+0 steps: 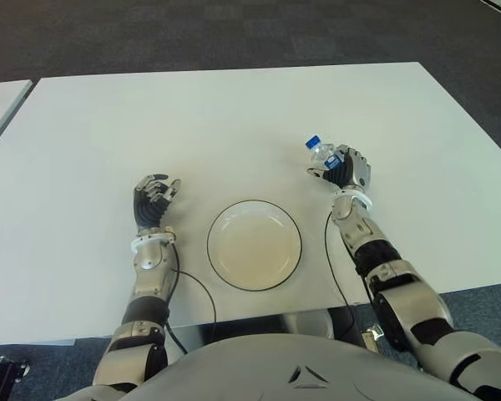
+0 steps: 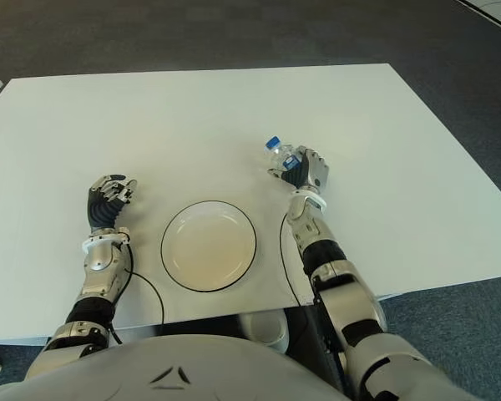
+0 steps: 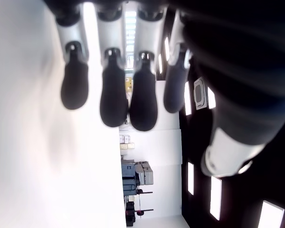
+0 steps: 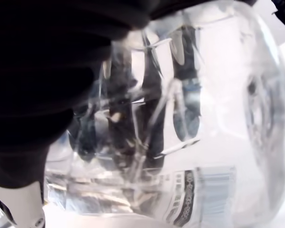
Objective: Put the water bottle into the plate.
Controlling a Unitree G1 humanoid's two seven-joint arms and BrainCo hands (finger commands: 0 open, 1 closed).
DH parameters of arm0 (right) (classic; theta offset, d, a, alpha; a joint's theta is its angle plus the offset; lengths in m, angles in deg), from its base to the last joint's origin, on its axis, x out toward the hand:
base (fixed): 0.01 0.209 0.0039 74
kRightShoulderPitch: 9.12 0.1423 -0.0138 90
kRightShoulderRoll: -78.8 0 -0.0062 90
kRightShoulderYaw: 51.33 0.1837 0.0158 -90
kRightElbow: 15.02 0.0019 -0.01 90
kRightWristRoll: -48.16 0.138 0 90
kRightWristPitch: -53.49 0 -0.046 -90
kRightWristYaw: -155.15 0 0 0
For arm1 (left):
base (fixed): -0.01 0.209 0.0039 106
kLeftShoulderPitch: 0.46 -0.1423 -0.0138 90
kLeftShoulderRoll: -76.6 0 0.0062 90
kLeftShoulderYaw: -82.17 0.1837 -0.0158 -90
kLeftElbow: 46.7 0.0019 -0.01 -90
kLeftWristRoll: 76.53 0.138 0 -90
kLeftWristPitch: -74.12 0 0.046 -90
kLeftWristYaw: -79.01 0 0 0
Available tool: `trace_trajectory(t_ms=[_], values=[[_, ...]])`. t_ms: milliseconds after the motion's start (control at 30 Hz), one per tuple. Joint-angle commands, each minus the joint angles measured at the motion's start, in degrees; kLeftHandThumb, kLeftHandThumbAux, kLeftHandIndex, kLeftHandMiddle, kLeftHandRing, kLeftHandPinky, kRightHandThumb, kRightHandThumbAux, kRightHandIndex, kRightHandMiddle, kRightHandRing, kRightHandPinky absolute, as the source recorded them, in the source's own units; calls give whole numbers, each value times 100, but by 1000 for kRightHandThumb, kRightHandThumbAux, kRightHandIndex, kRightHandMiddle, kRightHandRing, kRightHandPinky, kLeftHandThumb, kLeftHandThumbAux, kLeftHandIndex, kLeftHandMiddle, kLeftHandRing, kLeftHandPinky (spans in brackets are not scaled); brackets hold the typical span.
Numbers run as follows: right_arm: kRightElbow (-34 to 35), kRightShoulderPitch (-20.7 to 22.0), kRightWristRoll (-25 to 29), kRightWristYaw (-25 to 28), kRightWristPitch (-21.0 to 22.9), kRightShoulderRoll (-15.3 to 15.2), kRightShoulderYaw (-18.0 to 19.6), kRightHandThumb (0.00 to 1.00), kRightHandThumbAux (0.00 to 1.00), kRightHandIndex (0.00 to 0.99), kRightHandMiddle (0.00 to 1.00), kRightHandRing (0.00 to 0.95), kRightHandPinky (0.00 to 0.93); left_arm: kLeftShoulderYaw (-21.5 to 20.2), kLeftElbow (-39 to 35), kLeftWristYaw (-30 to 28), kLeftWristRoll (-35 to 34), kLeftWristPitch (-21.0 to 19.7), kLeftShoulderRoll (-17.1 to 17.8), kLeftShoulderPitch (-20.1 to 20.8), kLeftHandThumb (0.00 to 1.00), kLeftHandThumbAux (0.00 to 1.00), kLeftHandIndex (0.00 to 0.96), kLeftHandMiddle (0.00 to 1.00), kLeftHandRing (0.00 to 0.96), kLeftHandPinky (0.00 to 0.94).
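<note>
While gripped in the right robot hand [image 1: 348, 170], water bottle [image 1: 321, 153] tilted, blue cap up-left, left robot hand [image 1: 154, 200] mostly closed.

1. The plate [image 1: 254, 244] lies on the table [image 1: 234, 117], near the edge closest to the robot, about midway between its two arms.
2. The left hand [image 1: 154, 201] shows to the left of the plate, just beside it.
3. The right hand [image 1: 345, 170] is to the right of the plate and farther back, wrapped around the water bottle [image 1: 320, 153].
4. The bottle sits behind and right of the plate, apart from its rim, its cap end pointing left and away from the robot.
</note>
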Motion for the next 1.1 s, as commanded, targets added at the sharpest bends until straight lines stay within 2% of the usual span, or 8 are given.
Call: trace_trajectory(t_ms=[33, 133, 333, 433, 533, 633, 833, 1100], values=[[2003, -756, -53, 175, -102, 82, 12, 704, 722, 439, 823, 828, 835, 3, 69, -47, -68, -39, -54, -17, 708, 713, 435, 668, 652, 637], [2605, -1014, -103, 179, -185, 159, -11, 704, 723, 439, 832, 835, 840, 4, 83, -68, -81, -36, -52, -8, 708, 713, 435, 669, 653, 640], [2851, -1253, -128, -94, -788, 281, -82, 705, 723, 438, 862, 860, 863, 2, 139, 5, -23, -21, -37, 14, 708, 713, 436, 669, 653, 640], [3064, -1333, -376, -312, -1072, 484, -321, 705, 723, 438, 878, 873, 879, 5, 167, 38, 15, 0, -23, 21, 708, 713, 436, 669, 653, 641], [3202, -1394, -461, -319, -1431, 505, -444, 706, 723, 437, 897, 888, 889, 14, 196, 75, 64, 19, -11, 31, 708, 713, 436, 670, 655, 642], [3381, -1476, -475, -160, -1747, 432, -528, 706, 724, 437, 906, 895, 892, 12, 181, 73, 66, -16, -10, 30, 708, 713, 436, 670, 654, 640], [3790, -1612, -114, 734, -2550, 142, -659, 706, 724, 437, 897, 892, 870, -7, 100, 18, -10, -80, -54, 15, 707, 713, 436, 662, 642, 620], [3059, -1305, 98, 1430, -4021, -182, -820, 708, 725, 437, 895, 891, 877, -5, 56, -14, -61, -59, -82, -7, 707, 713, 435, 662, 643, 629]])
